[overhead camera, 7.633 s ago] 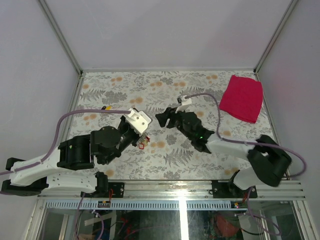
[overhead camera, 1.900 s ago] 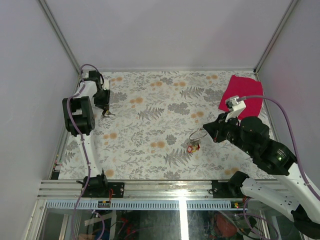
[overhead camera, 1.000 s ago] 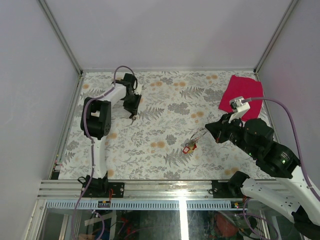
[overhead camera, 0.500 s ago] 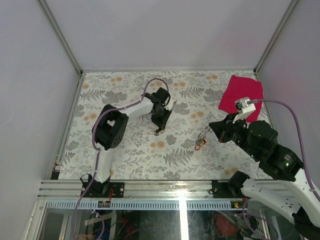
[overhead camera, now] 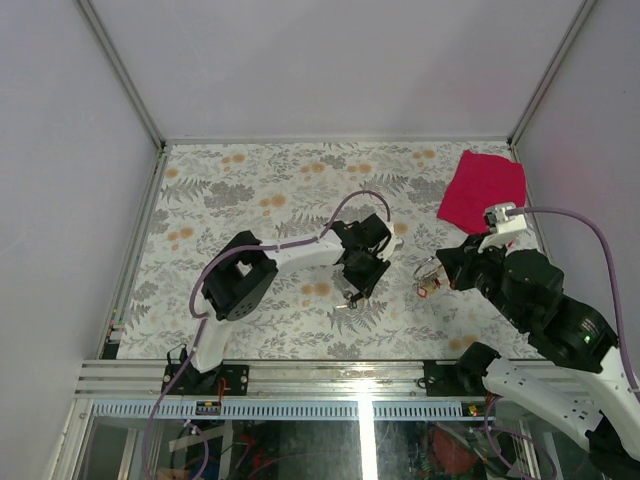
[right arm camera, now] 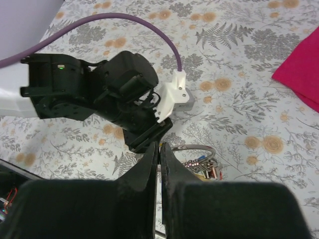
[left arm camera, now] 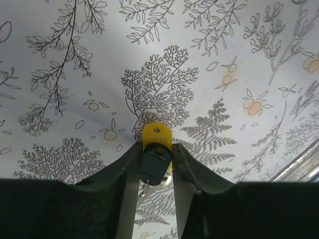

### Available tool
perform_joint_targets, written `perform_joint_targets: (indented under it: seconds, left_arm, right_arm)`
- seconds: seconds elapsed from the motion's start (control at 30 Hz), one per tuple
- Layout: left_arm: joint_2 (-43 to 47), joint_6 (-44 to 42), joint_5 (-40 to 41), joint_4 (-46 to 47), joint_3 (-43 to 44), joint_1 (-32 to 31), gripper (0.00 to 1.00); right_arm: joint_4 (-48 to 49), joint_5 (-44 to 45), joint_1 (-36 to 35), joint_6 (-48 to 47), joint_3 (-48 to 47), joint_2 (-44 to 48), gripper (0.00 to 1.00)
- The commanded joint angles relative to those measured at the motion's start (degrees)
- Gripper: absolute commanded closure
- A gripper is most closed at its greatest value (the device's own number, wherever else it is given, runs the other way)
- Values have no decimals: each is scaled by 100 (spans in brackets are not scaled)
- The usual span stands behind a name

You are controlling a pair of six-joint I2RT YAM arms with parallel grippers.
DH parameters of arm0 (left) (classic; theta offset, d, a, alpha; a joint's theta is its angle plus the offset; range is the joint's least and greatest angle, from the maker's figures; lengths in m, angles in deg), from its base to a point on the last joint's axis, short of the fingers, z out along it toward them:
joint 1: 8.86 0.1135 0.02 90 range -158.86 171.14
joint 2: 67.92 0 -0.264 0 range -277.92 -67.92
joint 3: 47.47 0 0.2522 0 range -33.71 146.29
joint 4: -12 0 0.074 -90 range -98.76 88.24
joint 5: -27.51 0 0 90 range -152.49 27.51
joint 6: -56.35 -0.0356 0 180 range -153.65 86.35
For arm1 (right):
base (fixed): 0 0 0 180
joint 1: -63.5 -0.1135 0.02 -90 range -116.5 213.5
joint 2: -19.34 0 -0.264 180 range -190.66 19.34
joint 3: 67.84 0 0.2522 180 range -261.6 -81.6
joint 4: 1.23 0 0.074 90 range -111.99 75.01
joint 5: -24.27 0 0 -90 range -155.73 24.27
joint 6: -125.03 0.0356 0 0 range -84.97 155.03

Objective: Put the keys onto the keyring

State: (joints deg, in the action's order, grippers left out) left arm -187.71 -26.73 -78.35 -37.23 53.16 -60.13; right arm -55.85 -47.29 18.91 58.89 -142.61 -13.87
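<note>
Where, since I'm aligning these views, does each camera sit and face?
Top external: above, behind the bases, looking down on the table; both arms show.
Left wrist: behind the left gripper, facing down at the table; its fingers are opening around a yellow key.
Right wrist: behind the right gripper, facing the left arm; its fingers pinch the keyring.
Shared: top and right wrist both show the red cloth.

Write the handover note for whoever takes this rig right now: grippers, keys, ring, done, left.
Left gripper: opening around a yellow-headed key, over the middle of the table.
Right gripper: shut on the keyring, just right of the left gripper.
Done: a few keys already hang on the ring.
Left: thread the yellow-headed key on; key and ring are not yet together.
</note>
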Motion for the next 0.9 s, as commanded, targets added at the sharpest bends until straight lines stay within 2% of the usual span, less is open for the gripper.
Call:
perform_joint_targets:
  seconds: [0.0,0.1,0.3,0.37,0.5,0.67,0.8,0.87]
  left_arm:
    - [582,0,176,396,-72,68,65]
    - [967,-165,487,412,-106,72,56]
    - [1697,-305,1254,364,-29,66,46]
    - [1799,-344,1606,176,132,72,45]
    - [2085,-62,2831,14,393,68,45]
    - [3101,-189,3610,1131,-412,73,42]
    - [3849,-362,3445,1210,-512,101,38]
    - [4482,-554,3076,1546,-769,99,31]
  right_arm:
    - [59,407,20,-105,-376,166,100]
    - [18,413,13,-138,-390,173,100]
    - [85,376,15,-180,-392,75,100]
    - [177,360,13,-163,-357,38,100]
    - [487,27,18,-251,-185,-62,100]
    - [894,-430,21,-285,86,-292,100]
    - [1265,-1017,15,-261,195,-517,100]
    - [1585,-1411,16,-232,274,-572,100]
